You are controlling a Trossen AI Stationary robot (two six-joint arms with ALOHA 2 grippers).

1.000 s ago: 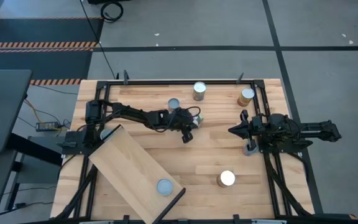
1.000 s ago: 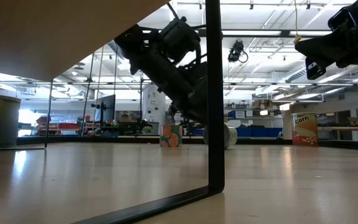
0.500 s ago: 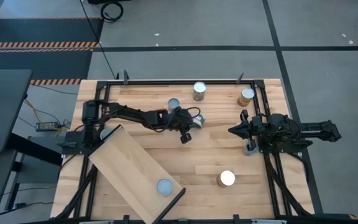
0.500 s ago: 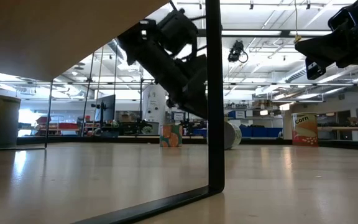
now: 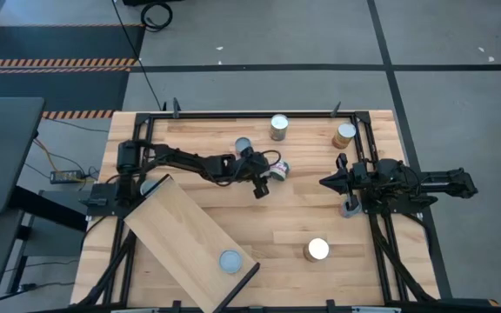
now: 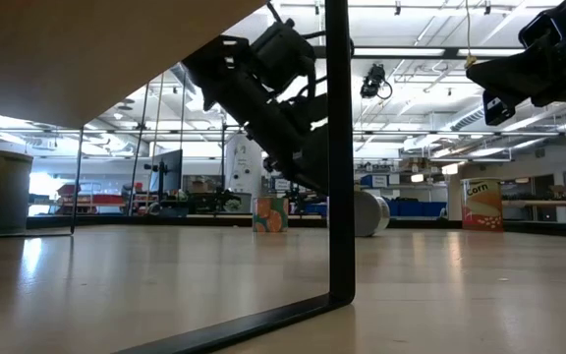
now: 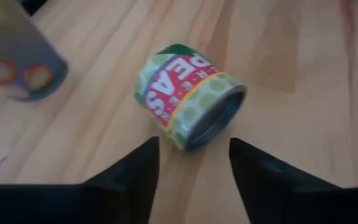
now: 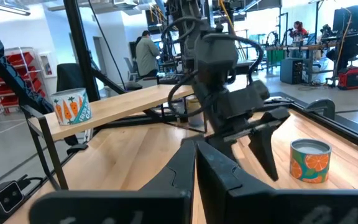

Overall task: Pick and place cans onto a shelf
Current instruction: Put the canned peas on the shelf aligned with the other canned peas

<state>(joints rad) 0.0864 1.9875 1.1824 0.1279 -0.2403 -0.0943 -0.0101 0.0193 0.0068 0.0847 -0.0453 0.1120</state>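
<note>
2 dark fingers of the left claw point(image 7: 188, 180) stood spread, with nothing between them, and the tipped peas can point(image 7: 188, 96) lay on its side just beyond their tips, its open-looking rim turned toward the gap. that spacing reads as a lineup for a grasp across the can's round body, since a can lying down can roll and the fingers would need to bracket it from both sides. in the high view the left claw point(image 5: 260, 184) hung over the middle of the worktop point(image 5: 303, 209), near the peas can point(image 5: 277, 169) and a grey-topped can point(image 5: 243, 145) standing just behind it.

farther out, 1 silver-topped can point(image 5: 278, 127) and 1 gold-sided can point(image 5: 344, 135) stood upright near the far edge, well apart from each other, and a bright white-topped can point(image 5: 317, 250) stood toward the near side. the shelf point(image 5: 177, 235) lay slanted across the left near corner, raised above the worktop as the low view suggests, with 1 can point(image 5: 230, 260) already resting on it close to the dark bar point(image 5: 243, 280); that end bar is part of the shelf's leg frame. another can partly showed under the shelf's upper corner.

the right claw point(image 5: 327, 183) waited at the right side, its fingers pressed together, clear of the cans. judged from this, most cans were not yet shelved.
</note>
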